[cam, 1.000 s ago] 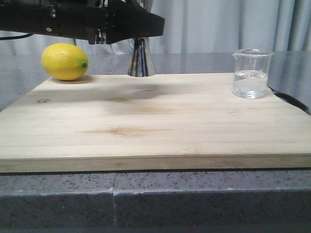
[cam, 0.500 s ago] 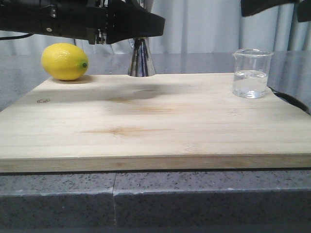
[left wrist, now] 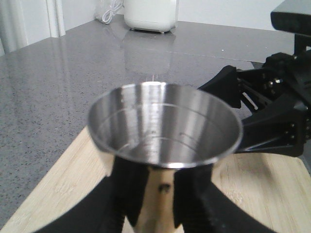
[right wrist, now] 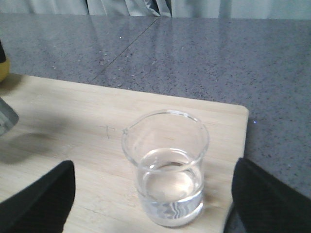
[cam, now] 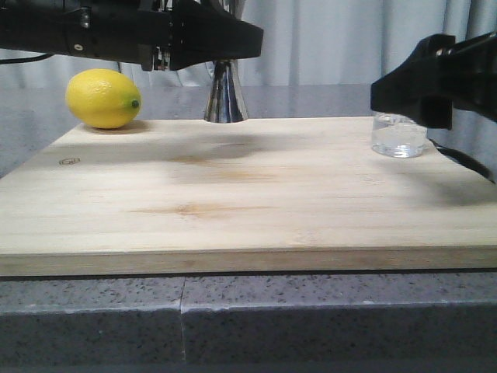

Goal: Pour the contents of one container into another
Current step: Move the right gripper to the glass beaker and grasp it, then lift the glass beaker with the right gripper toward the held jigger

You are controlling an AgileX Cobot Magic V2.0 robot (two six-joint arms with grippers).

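Observation:
The clear glass beaker (right wrist: 167, 167), about half full of clear liquid, stands near the right far corner of the wooden board (cam: 233, 194). My right gripper (right wrist: 155, 204) is open, with one black finger on each side of the beaker and apart from it. From the front, the right gripper (cam: 411, 89) hides the beaker's top, and only the lower part of the beaker (cam: 398, 140) shows. The steel jigger (left wrist: 163, 128) is held upright in the air above the board. My left gripper (left wrist: 163, 199) is shut on its narrow waist. The lower cone of the jigger (cam: 225, 97) shows below the left gripper (cam: 221, 50).
A yellow lemon (cam: 103, 99) lies at the board's far left corner, beside the jigger. Grey speckled counter (cam: 311, 318) surrounds the board. A black cable (cam: 466, 159) runs off the board's right edge. A white appliance (left wrist: 149, 14) stands far back on the counter.
My right arm has come down from the upper right and now stands around the beaker, covering its top in the front view. The left gripper, jigger and lemon have not moved.

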